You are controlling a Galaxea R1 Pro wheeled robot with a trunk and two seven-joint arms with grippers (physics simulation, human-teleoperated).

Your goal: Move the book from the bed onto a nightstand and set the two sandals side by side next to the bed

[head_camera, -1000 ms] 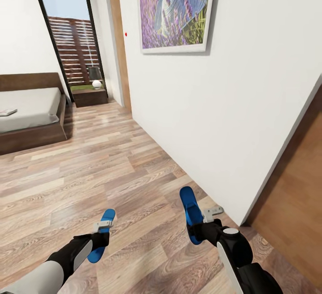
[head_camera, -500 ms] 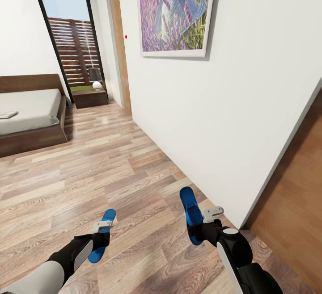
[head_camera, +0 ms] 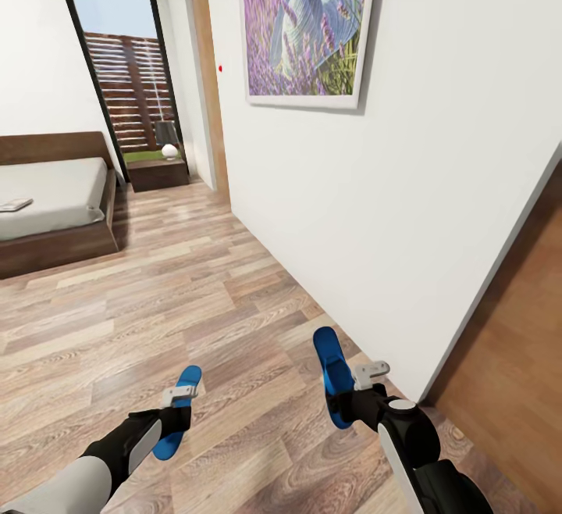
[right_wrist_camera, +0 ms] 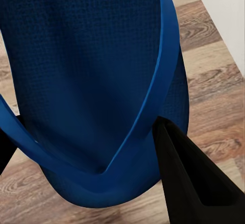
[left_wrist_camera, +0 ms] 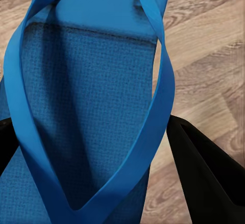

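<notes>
— Blue sandals, where are they sitting?

— I'm carrying one in each hand: left gripper (head_camera: 178, 412) is clamping the left sandal (head_camera: 178, 412), right gripper (head_camera: 343, 397) is clamping the right sandal (head_camera: 332, 369), both above the wood floor (head_camera: 195, 287).

— And the book?

— I'm seeing the book (head_camera: 14, 205) lying on the bed (head_camera: 55, 186), far ahead, left of the nightstand (head_camera: 156, 172).
</notes>
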